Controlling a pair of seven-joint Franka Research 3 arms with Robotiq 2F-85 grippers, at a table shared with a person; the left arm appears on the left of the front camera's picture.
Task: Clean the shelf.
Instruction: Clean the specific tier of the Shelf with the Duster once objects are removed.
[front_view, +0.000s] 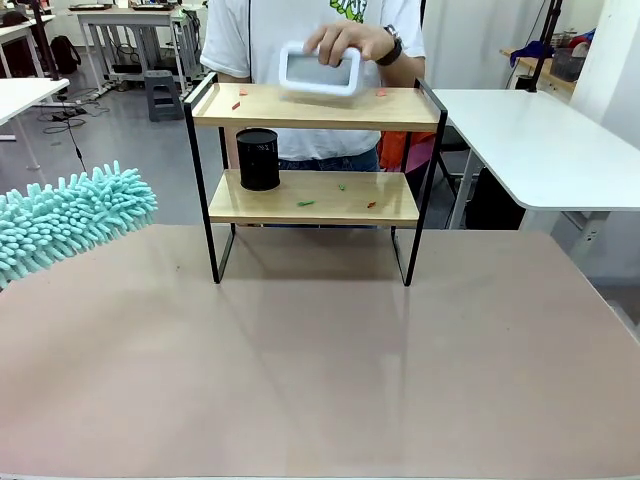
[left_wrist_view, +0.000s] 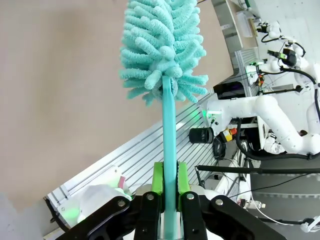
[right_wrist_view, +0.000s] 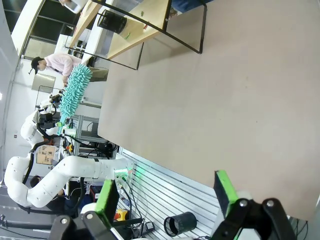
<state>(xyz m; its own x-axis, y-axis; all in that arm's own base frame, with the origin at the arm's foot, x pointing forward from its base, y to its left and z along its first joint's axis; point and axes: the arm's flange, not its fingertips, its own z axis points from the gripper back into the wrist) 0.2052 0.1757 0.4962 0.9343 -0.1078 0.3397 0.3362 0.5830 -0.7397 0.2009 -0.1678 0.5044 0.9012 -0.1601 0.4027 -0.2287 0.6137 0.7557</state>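
Your left fingers (left_wrist_view: 159, 177) are closed on the handle of the teal duster (left_wrist_view: 162, 45), its head over the worktop's (front_view: 320, 360) left side. Right fingers (right_wrist_view: 106, 197): wide open, nothing btw. them. The shelf (front_view: 313, 108) stands at the far edge, approx. mid worktop, w/ a black cup (front_view: 258, 158) on its lower board & small red/green bits on both boards. A person's hand (front_view: 350, 42) holds a white tray (front_view: 318, 70) at the top board.

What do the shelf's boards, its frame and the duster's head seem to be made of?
Boards: pale wood or laminate, matte, faint grain. Frame: thin black metal, probably painted, slim straight bars. Duster head: soft teal microfibre, seemingly, with fluffy fingers.
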